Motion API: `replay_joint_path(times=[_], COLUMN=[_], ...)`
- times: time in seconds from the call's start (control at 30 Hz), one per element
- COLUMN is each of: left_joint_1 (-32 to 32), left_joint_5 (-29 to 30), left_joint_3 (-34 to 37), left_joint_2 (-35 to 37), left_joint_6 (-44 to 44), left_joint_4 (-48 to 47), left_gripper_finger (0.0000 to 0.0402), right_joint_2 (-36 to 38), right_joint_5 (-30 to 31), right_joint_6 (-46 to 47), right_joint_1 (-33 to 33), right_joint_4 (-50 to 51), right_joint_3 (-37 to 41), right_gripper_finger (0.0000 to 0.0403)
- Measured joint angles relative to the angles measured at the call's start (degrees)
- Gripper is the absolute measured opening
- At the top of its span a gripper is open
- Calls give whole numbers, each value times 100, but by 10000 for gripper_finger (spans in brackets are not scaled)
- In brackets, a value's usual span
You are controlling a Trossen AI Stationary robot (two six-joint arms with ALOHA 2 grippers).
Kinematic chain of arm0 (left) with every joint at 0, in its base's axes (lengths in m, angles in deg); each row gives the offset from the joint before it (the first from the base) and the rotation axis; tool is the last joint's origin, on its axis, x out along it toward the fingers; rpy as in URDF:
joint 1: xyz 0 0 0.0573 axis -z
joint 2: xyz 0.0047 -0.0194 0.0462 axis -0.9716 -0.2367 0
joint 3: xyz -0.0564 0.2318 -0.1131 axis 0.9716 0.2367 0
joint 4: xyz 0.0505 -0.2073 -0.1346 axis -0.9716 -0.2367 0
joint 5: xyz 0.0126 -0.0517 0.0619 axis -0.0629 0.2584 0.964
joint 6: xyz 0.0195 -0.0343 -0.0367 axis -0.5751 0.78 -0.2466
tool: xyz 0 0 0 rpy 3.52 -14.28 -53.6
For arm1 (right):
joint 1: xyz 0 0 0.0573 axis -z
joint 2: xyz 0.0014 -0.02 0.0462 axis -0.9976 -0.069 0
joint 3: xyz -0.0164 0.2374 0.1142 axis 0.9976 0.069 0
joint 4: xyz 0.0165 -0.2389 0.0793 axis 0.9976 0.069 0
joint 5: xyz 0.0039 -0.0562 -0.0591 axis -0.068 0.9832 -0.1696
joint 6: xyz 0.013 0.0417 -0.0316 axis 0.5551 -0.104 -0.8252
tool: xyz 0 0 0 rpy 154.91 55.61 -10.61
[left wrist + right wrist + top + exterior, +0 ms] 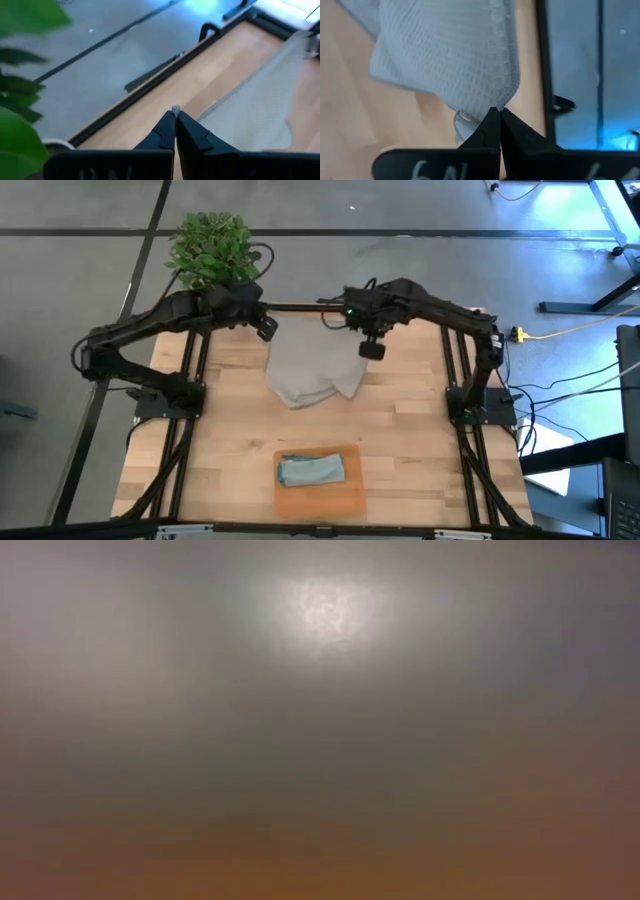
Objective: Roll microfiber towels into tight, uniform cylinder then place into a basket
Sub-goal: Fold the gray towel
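Towels stand at two stages. One, the pale blue-teal towel (311, 470), lies bundled in the orange basket (352, 498) at six o'clock on the desk (230, 440), though its form appears loose and flattened, not a tight cylinder, so that half of the work is placed but of doubtful quality. The grey towel (308, 370) is unrolled and partly lifted near twelve o'clock, hanging between the two arms with its lower part crumpled on the wood. The left gripper (266, 330) has its jaws fully closed at the cloth's eleven o'clock corner; its wrist view shows only a small tuft of fabric at the tips, so the hold there is slight. The right gripper (498, 111) has its jaws fully closed on the hemmed corner at one o'clock, clearly pinching fabric. Remaining, by judgement: lay the grey towel flat, roll it, and carry it to the basket. A potted plant (212, 248) stands at eleven o'clock, close behind the left arm, and could foul it. The low view is obscured and gives nothing.
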Motion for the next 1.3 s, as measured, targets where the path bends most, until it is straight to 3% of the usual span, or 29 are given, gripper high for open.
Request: replay_joint_path(times=[0.3, 0.7, 1.0, 1.23, 1.3], left_joint_1=[-34, -528, -487, -384, -432], left_joint_5=[322, 284, 104, -341, -459], left_joint_3=[-710, -2424, -2995, -2994, -2994], left_joint_2=[-186, -1187, -1342, -1342, -1342], left_joint_6=[-546, -1594, -1954, -2118, -2057], left_joint_4=[219, 126, -119, -712, -656], left_gripper_finger=[0, 0, 0, 0, 0], right_joint_2=[566, 873, 895, 891, 891], right_joint_5=[877, 2029, 1830, 1217, 1322], right_joint_6=[-387, -1913, -1599, -1482, -1475], right_joint_1=[500, 904, 908, 764, 769], right_joint_4=[-250, -1797, -1461, -852, -777], right_joint_3=[-7, -216, -1380, -1508, -1508], right_gripper_finger=[0, 0, 0, 0, 0])
